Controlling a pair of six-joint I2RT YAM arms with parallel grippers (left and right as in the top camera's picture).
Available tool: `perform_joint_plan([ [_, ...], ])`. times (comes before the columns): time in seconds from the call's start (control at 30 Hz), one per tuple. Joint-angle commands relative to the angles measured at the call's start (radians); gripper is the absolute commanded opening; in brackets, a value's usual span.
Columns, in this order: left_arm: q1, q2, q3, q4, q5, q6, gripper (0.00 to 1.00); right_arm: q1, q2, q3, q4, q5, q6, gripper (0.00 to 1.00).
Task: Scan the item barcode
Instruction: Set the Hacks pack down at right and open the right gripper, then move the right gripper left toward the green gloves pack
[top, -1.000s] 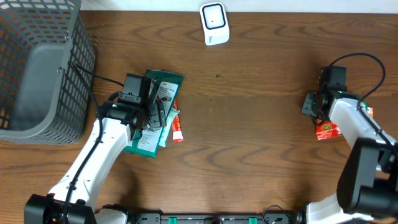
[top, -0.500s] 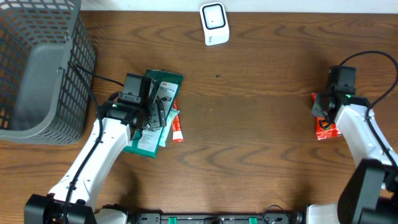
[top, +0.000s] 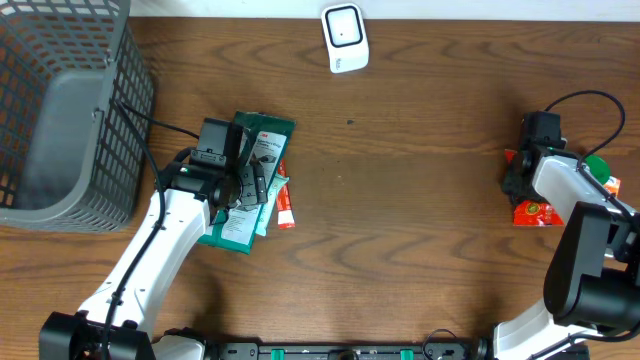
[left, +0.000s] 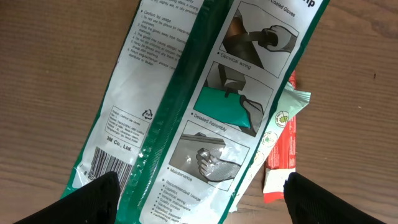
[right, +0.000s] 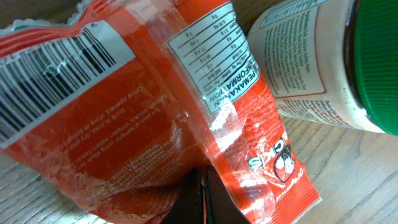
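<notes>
Right gripper (right: 202, 185) had slid over and pinched the red packet (right: 112, 124), the left gripper (left: 199, 194) hung spread over the green pack (left: 217, 81), and nothing had reached the scanner (top: 345, 38) yet.

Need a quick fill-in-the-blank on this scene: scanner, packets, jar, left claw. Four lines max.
1. The jar beside the red packet has a ___ lid.
2. The white scanner lies at the far edge of the table; a ___ basket stands at its far left corner.
3. The left claw hangs over the green packets with its jaws ___.
4. The red packet's barcode shows in the ___ wrist view.

Missing words: green; grey; open; right.
</notes>
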Motion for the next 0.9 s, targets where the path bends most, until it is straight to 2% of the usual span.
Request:
perform_joint_plan([
  [0.0, 0.001, 0.002, -0.002, -0.001, -0.005, 0.002, 0.85, -0.005, -0.035, -0.011, -0.014, -0.164, -0.011, 0.01],
  [0.07, 0.001, 0.002, -0.002, 0.0, -0.005, 0.002, 0.85, -0.005, -0.098, -0.011, -0.03, -0.214, -0.011, 0.05],
  [0.1, 0.001, 0.002, -0.002, 0.0, -0.005, 0.002, 0.85, -0.005, -0.146, -0.011, -0.041, -0.267, -0.011, 0.09],
  [0.27, 0.001, 0.002, -0.002, 0.0, -0.005, 0.002, 0.85, 0.017, -0.325, -0.012, -0.074, -0.655, -0.011, 0.3],
  [0.4, 0.001, 0.002, -0.002, -0.001, -0.005, 0.002, 0.85, 0.077, -0.349, -0.013, -0.074, -0.838, -0.01, 0.47],
  [0.5, 0.001, 0.002, -0.002, 0.0, -0.005, 0.002, 0.85, 0.13, -0.337, -0.014, -0.068, -0.879, -0.006, 0.49],
  [0.53, 0.001, 0.002, -0.002, 0.0, -0.005, 0.002, 0.85, 0.159, -0.336, -0.014, -0.059, -0.886, -0.006, 0.54],
  [0.63, 0.001, 0.002, -0.002, 0.0, -0.005, 0.002, 0.85, 0.226, -0.336, -0.014, -0.027, -0.885, -0.006, 0.58],
  [0.77, 0.001, 0.002, -0.002, -0.001, -0.005, 0.002, 0.85, 0.307, -0.336, -0.014, 0.011, -0.885, -0.001, 0.59],
  [0.87, 0.001, 0.002, -0.002, 0.005, -0.006, 0.002, 0.85, 0.387, -0.336, -0.014, 0.051, -0.886, 0.07, 0.59],
])
